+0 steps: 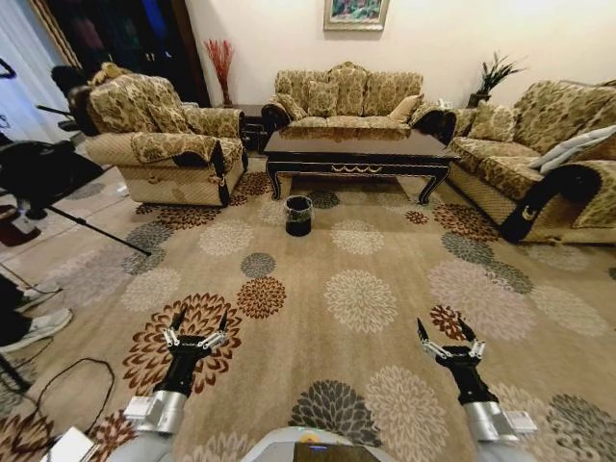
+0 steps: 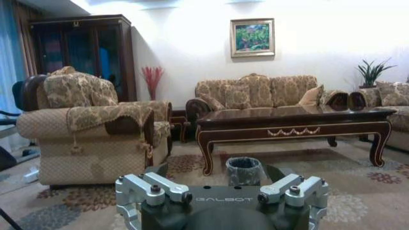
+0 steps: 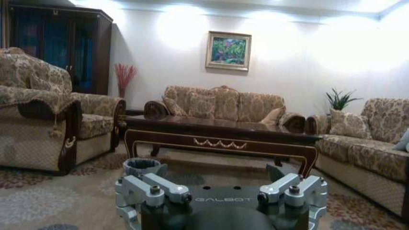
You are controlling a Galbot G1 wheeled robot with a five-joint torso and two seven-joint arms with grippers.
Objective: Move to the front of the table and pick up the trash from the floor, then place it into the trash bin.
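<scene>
Head view looks down a living room: the floor (image 1: pixel 385 241), a beige carpet with round flower medallions, runs from the robot to the seating. At 12 o'clock, far across the carpet, stands the dark glossy coffee table (image 1: pixel 356 149), gold scrollwork on its apron; it is the surface named in the task. Just in front of its left half, at about 12 o'clock, sits the trash bin (image 1: pixel 298 216), small, round and black with a clear liner over its rim, on the carpet and apart from the table legs. No scrap of trash can be made out on the patterned carpet from here.

At 7 o'clock the left claw (image 1: pixel 198 325) hangs above the carpet with its fingers spread wide, released, grasping nothing. At 5 o'clock the right claw (image 1: pixel 445 332) hangs likewise, spread and empty. Both are well apart from the bin.

Sofas ring the table: an armchair (image 1: pixel 164 140) at 10 o'clock, a sofa (image 1: pixel 348 96) behind the table, another sofa (image 1: pixel 539 154) at 2 o'clock.

Left wrist view shows the bin (image 2: pixel 244 170) before the table (image 2: pixel 294 122); right wrist view shows the bin (image 3: pixel 142 167) beside the table's (image 3: pixel 217 134) near corner.
</scene>
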